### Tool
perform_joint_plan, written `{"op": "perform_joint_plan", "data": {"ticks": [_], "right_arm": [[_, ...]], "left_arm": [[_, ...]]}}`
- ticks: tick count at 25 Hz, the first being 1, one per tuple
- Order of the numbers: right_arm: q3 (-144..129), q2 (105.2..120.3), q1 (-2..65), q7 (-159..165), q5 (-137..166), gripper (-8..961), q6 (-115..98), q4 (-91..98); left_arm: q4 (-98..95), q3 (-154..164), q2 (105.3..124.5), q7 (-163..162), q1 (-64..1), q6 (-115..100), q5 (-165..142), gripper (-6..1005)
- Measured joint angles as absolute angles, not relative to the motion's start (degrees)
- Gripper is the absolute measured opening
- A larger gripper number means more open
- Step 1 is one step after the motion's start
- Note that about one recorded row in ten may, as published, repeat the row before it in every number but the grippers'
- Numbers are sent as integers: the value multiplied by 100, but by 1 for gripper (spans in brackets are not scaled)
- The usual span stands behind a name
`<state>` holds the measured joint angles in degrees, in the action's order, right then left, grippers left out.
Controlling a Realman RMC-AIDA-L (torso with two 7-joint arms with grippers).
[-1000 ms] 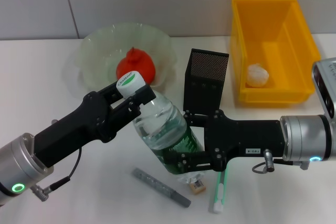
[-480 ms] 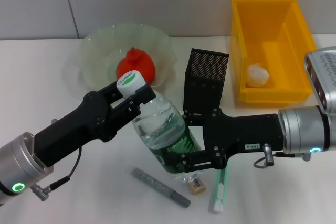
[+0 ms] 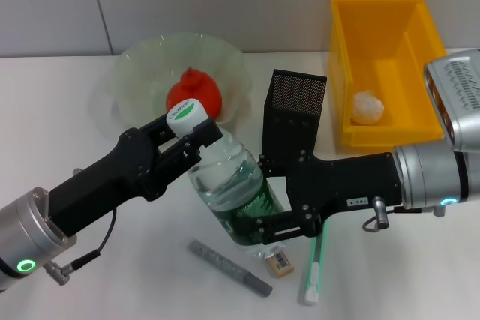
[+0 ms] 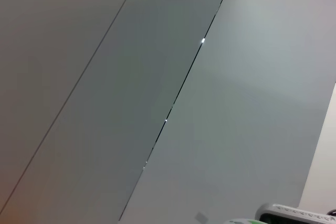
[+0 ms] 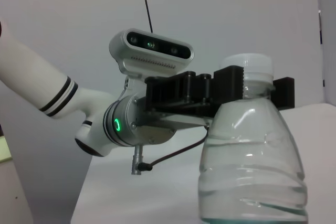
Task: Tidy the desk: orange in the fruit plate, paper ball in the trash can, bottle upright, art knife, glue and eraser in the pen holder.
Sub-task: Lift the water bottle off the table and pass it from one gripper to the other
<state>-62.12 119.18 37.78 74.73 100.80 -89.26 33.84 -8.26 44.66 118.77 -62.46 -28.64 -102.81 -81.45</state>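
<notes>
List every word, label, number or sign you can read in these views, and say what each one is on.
Bottle cap: small dark print on the white-and-green top, too blurred to read.
Bottle green label: white marks, too small to read.
Right arm: small white sticker with characters, unreadable.
Eraser: dark printing on its face, unreadable.
No text anywhere can be read with confidence.

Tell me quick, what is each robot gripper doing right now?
Left gripper: shut on the bottle, clamped at its neck just below the cap.
Right gripper: shut on the bottle, gripping its lower body.
</notes>
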Motion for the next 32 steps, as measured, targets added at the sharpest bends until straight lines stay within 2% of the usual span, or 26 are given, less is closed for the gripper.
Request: {"op": "perform_joint_plan", "data": {"ticks": [32], "right_arm": [[-6205, 11909, 3787, 8302, 10768, 776, -8941, 4008]], "left_arm": [[-845, 4420, 11865, -6244, -2858, -10235, -8129, 444]]}}
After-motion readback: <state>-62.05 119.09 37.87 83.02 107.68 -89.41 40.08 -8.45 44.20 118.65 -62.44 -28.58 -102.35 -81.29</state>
